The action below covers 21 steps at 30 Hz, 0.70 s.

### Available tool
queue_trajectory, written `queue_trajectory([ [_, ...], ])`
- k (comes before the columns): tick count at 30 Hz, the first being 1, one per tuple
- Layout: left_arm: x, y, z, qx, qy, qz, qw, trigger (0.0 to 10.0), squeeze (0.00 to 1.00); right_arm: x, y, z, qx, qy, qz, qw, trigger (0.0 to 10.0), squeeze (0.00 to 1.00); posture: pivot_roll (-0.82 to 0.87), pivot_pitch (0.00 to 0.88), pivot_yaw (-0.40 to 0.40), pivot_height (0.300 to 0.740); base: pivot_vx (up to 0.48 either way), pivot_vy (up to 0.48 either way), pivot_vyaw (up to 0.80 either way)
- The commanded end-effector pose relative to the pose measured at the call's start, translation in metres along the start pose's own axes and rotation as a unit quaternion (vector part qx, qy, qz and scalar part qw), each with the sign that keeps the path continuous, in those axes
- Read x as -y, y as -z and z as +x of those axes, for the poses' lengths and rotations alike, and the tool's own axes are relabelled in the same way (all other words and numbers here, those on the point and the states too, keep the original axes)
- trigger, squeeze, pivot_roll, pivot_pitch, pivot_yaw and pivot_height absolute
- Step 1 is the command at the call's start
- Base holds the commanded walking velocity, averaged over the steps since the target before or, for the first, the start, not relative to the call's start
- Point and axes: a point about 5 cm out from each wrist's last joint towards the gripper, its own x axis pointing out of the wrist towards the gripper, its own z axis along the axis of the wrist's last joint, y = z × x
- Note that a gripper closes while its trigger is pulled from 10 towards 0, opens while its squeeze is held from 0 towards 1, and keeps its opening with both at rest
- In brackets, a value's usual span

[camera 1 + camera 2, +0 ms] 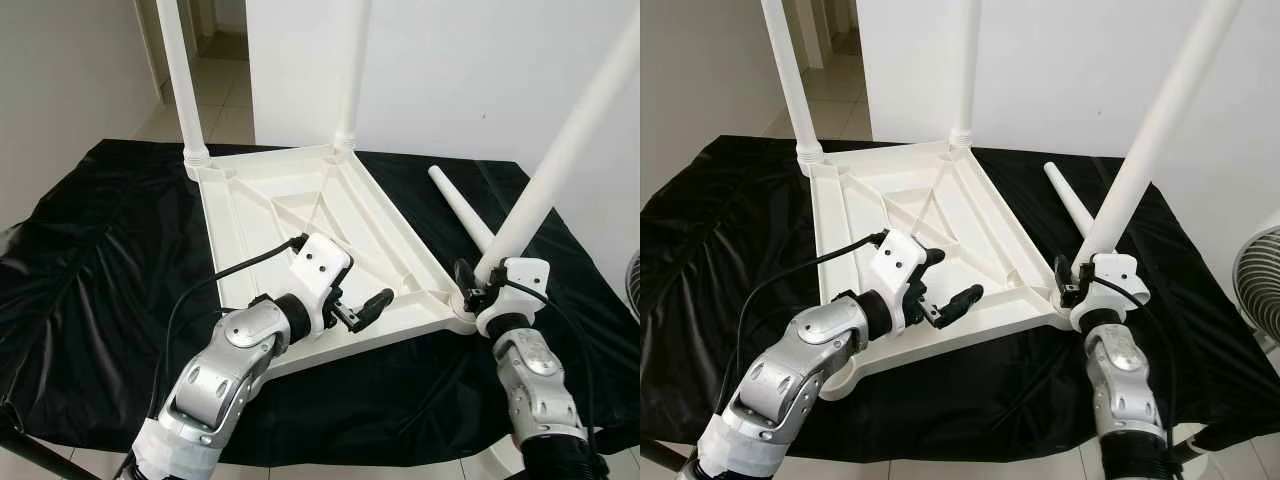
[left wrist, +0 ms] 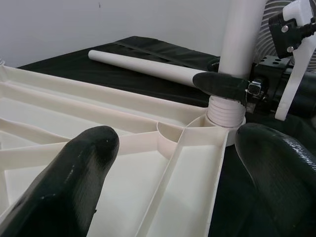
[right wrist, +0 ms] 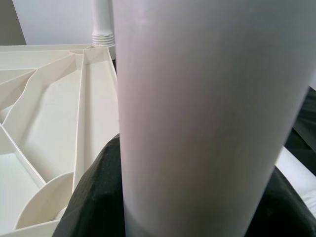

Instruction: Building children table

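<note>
A white plastic tabletop (image 1: 262,235) lies upside down on a black cloth (image 1: 100,250). Two white legs (image 1: 178,70) (image 1: 350,70) stand upright in its far corners. A third leg (image 1: 560,150) leans to the right in the near right corner socket (image 2: 224,111). My right gripper (image 1: 478,282) is shut on this leg just above the socket. My left gripper (image 1: 956,275) hovers open over the tabletop's near edge, pointing toward that corner, with nothing between its fingers (image 2: 74,182). A fourth leg (image 1: 462,210) lies loose on the cloth, right of the tabletop.
The cloth covers a table whose front edge is near my arms. A white wall stands behind it, with a doorway (image 1: 215,60) at the back left. A fan (image 1: 1260,285) stands at the far right, beside the table.
</note>
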Motion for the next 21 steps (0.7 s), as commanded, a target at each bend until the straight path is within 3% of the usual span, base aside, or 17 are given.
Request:
queue_trajectory([
  [1,-0.001,-0.003,0.001,0.004,-0.007,0.003,1.000,10.0,0.00,-0.001,0.004,-0.003,-0.008,-0.009,0.005,1.000,0.0,0.00,-0.03,0.027,-0.012,0.740,0.000,0.000,0.00],
  [3,-0.001,-0.003,0.001,0.004,-0.008,0.004,1.000,10.0,0.00,-0.006,0.007,-0.005,-0.010,-0.018,0.023,1.000,0.0,0.00,-0.03,0.026,-0.008,0.740,0.000,0.000,0.00],
  [8,-0.003,-0.003,0.000,0.005,-0.010,0.005,1.000,10.0,0.00,-0.010,0.010,-0.008,-0.012,-0.034,0.019,0.999,0.0,0.00,-0.03,0.024,-0.006,0.740,0.000,0.000,0.00],
  [9,-0.003,-0.004,0.000,0.005,-0.010,0.006,1.000,10.0,0.00,-0.010,0.011,-0.008,-0.014,-0.038,0.017,0.999,4.0,0.00,-0.03,0.025,-0.004,0.740,0.000,0.000,0.00],
  [10,-0.003,-0.004,0.000,0.005,-0.010,0.006,1.000,10.0,0.00,-0.010,0.011,-0.008,-0.014,-0.038,0.017,0.999,4.0,0.00,-0.03,0.025,-0.004,0.740,0.000,0.000,0.00],
  [11,-0.003,-0.004,0.000,0.005,-0.010,0.007,1.000,10.0,0.00,-0.010,0.013,-0.011,-0.020,-0.042,0.016,0.999,10.0,0.00,-0.03,0.025,-0.002,0.740,0.000,0.000,0.00],
  [21,-0.003,-0.004,0.000,0.004,-0.009,0.006,1.000,10.0,0.00,-0.012,0.016,-0.014,-0.036,0.013,0.010,0.999,10.0,0.00,-0.03,0.033,0.000,0.740,0.000,0.000,0.00],
])
